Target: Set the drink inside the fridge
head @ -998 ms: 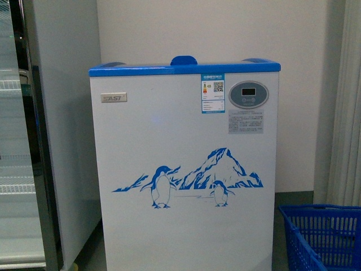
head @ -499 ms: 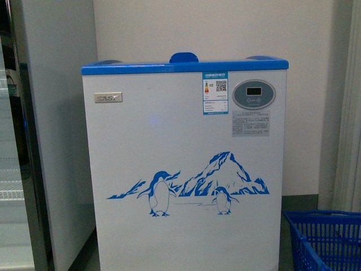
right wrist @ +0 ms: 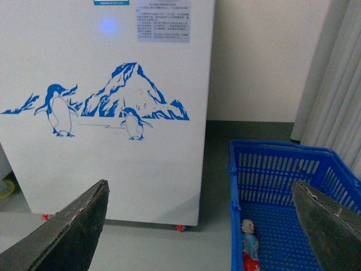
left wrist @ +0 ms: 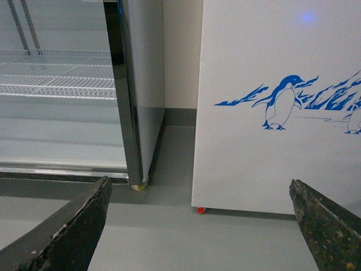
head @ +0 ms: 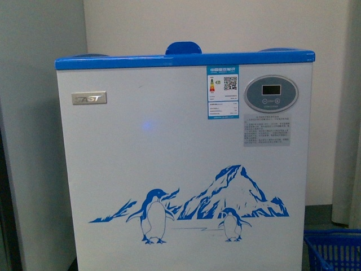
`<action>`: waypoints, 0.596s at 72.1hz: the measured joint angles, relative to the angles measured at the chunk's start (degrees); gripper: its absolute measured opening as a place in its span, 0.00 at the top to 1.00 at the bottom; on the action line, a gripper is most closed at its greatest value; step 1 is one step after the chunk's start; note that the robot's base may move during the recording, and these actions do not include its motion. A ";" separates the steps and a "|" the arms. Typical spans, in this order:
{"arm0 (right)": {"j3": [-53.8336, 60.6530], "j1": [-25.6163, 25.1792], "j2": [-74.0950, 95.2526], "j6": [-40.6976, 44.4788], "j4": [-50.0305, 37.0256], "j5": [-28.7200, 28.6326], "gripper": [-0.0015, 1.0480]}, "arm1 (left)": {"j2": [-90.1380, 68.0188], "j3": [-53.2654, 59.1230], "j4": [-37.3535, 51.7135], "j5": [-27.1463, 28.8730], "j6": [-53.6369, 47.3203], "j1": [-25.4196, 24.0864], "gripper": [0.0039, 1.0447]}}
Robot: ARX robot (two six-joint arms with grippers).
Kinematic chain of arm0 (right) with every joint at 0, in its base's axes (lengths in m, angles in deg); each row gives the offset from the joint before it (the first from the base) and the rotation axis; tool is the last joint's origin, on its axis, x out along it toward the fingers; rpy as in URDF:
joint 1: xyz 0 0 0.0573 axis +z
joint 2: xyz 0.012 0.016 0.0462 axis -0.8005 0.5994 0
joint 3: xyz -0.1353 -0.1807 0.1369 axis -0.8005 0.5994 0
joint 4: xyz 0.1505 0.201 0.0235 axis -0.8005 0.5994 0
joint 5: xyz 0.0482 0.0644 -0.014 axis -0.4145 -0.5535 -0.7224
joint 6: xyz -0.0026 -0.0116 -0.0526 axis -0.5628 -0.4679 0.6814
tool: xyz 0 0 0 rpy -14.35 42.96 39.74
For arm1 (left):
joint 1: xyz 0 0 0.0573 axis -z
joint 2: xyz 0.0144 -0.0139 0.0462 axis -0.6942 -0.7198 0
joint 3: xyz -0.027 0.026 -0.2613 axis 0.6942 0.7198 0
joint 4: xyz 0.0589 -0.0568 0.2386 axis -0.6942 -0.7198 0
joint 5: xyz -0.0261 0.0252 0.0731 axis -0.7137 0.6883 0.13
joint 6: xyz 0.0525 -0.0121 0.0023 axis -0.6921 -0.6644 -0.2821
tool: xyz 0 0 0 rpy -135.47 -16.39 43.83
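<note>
- Fridge (head: pixel 186 169) filling the front view: white chest body, blue rim, a blue hump (head: pixel 183 48) rising mid-top. Rim and hump seen from the front only, the wrist cameras catching just parts of the panel below and the floor.
- Tall glass-door cabinet (left wrist: pixel 121 90) left of the fridge, with white wire shelves inside, the shelves shown in the left wrist view alone.
- Pale curtain (right wrist: pixel 333 84) at the far right, clearest from the right wrist.
- Blue plastic basket (right wrist: pixel 276 164) on the floor just right of the fridge. Interior open to the right wrist view, a mere corner at the front view's lower right.
- Penguin-and-mountain artwork (head: pixel 192 209) in blue across the fridge's lower front, part of it in all three views.
- Left gripper (left wrist: pixel 198 183): spread wide, nothing between the dark, scuffed fingers, low over grey floor, facing the gap between cabinet and fridge.
- Right gripper (right wrist: pixel 200 185): likewise parted and empty, facing the fridge's right corner and the basket.
- Drink (right wrist: pixel 248 245): lying on the basket's floor close to the wall nearest the fridge, light blue label and red patch showing. Visible from the right wrist only, not in the fridge.
- Writing, mostly front view only: silver badge (head: pixel 88 98) reading "SAST" at upper left; energy label (head: pixel 223 92) with QR code; oval grey control panel (head: pixel 271 93) with a small display; grey notice (head: pixel 267 130) beneath (print too small to read).
- Small red feet (right wrist: pixel 179 228) under the fridge, seen from the wrist views only.
</note>
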 joint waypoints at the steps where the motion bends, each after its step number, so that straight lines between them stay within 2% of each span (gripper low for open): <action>1: 0.00 0.00 0.00 0.00 0.00 0.00 0.07 | 0.00 0.00 0.00 0.02 0.00 0.00 0.08; 43: 0.00 0.00 0.00 0.00 0.00 -0.02 0.07 | 0.00 0.00 0.00 0.00 0.00 0.00 0.08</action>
